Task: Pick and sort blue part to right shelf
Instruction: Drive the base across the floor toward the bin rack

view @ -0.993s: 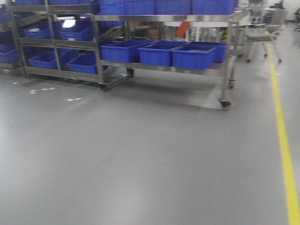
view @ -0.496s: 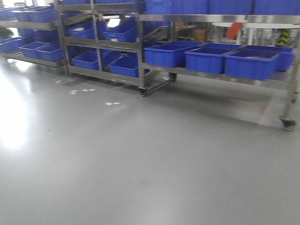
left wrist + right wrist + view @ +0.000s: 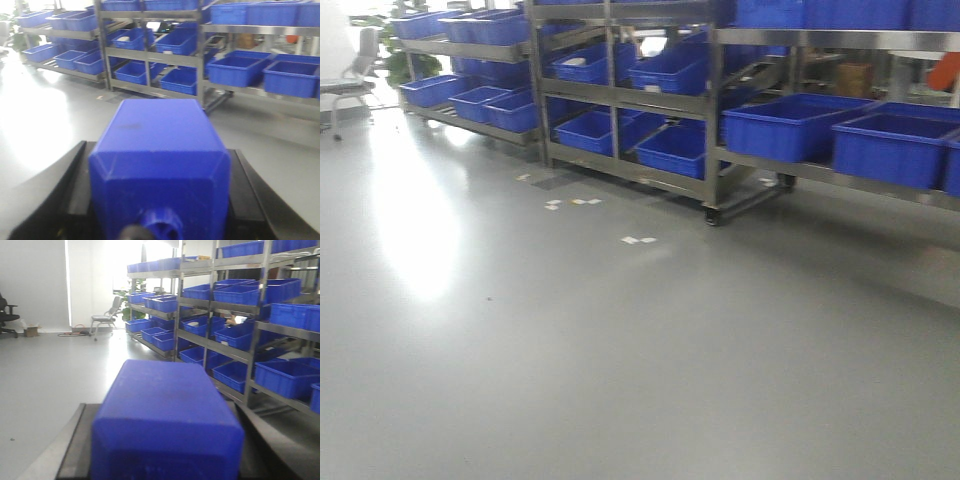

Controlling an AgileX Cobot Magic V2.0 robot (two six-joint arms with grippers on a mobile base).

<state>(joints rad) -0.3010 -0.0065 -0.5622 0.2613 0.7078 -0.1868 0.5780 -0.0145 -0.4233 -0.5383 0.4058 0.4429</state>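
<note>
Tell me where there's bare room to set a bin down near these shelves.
The grey floor in front of the racks is bare, from the white floor marks toward the camera. The rack shelves are crowded with blue bins side by side.

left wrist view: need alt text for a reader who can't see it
A blue part fills the lower middle of the frame, flanked closely on both sides by the dark fingers of the left gripper. Behind it, steel shelves loaded with blue bins stand on a shiny grey floor.
</note>
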